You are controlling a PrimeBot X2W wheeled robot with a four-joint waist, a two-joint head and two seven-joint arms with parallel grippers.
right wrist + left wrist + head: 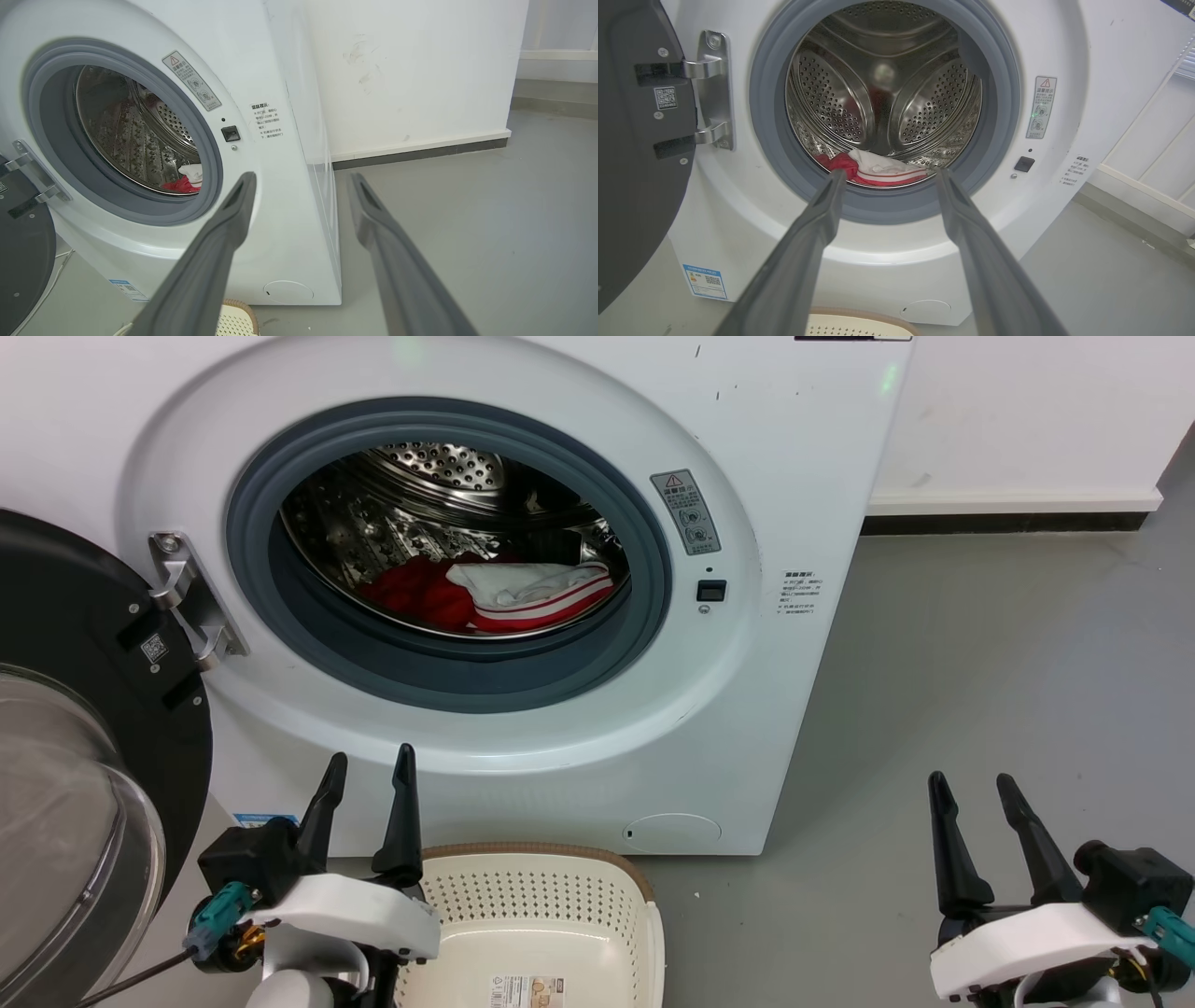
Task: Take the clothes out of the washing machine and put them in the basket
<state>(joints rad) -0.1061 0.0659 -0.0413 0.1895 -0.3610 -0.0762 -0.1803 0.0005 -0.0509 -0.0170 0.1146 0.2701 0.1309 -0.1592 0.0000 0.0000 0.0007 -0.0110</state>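
The machine [794, 448] stands with its door [84, 644] swung wide to the left of the porthole. The door hangs on a metal hinge [191, 597] at the left edge of the machine's front. A grey gasket [448, 681] rings the opening, and behind it the steel drum [439, 467] is in plain sight.

The clothes [495, 593] lie inside the machine, on the bottom of the drum just behind the gasket's lower lip. They form a red bundle with a white piece on top and white stripes along one red edge.

The basket [560, 905] sits on the floor [980, 663] just in front of the machine, below the porthole. Whether it touches the machine's base I cannot tell. A paper label [527, 992] lies on its bottom.

The left gripper [372, 756] hovers in front of the machine, below the porthole, by the basket's left rear corner. Its two fingers are spread with bare space between them. In the left wrist view the fingertips point into the machine's opening, one on each side of the clothes and short of the gasket.

The right gripper [971, 781] hangs over the floor, off to the right of the machine and well apart from it. Its fingers are likewise spread and bare. In the right wrist view they aim past the machine's right front corner toward the white wall [1027, 411] behind the machine.
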